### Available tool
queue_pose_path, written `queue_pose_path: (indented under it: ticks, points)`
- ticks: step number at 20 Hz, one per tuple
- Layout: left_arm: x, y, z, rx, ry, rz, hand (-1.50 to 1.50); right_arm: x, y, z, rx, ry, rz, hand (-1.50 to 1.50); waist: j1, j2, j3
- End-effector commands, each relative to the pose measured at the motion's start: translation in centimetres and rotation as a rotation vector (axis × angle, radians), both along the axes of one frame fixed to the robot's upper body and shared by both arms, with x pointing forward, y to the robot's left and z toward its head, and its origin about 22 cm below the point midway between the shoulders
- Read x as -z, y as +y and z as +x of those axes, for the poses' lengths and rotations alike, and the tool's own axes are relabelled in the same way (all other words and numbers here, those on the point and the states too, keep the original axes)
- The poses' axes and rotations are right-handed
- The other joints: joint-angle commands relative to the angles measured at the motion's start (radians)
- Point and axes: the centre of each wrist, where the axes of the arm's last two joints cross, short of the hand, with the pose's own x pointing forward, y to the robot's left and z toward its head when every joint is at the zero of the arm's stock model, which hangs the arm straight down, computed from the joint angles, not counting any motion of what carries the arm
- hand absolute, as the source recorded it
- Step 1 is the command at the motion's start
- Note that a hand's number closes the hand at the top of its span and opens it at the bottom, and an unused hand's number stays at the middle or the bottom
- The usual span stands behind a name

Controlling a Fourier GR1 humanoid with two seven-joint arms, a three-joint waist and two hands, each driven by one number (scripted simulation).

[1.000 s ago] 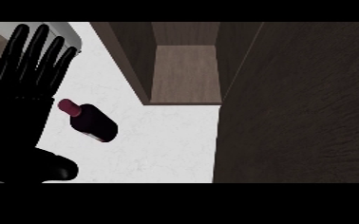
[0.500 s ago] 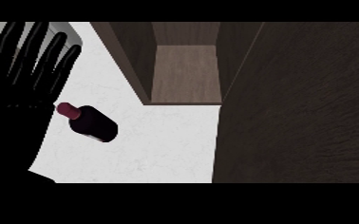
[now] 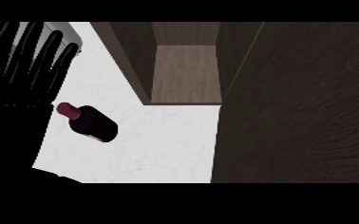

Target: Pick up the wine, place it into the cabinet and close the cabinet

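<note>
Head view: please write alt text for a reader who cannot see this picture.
A dark wine bottle with a red cap stands on the white counter, and the robot's black left hand, fingers straight, is at the view's left edge beside it. Further back and right, a dark wooden cabinet stands open.

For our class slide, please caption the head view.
Open left hand beside wine bottle standing on white counter, cabinet open.

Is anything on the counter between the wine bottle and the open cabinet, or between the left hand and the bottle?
Nothing visible. The wine bottle stands on the white counter, with bare counter between it and the open cabinet. The left hand, fingers straight, is just beside the bottle's red cap, with nothing between them.
</note>
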Motion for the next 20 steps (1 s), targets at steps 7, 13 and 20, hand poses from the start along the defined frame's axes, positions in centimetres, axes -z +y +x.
queue_pose_path:
  ticks: [7, 13, 20]
  points:
    - [1.1, 2.8, -0.5, -0.088, 0.094, -0.033, -1.5, -1.5, 0.3, -1.8, -0.01, -0.023, 0.023, -1.5, 0.0, 0.0, 0.0]
    - [2.1, 4.8, 1.3, -0.165, 0.112, 0.005, -1.5, -2.8, -0.6, -0.4, -0.018, -0.043, 0.013, -1.5, 0.002, 0.001, 0.0]
    - [4.6, 8.7, 1.9, -0.305, 0.139, 0.042, -1.5, -1.4, 0.9, -3.4, -0.033, -0.032, 0.038, -1.5, -0.005, -0.001, 0.0]
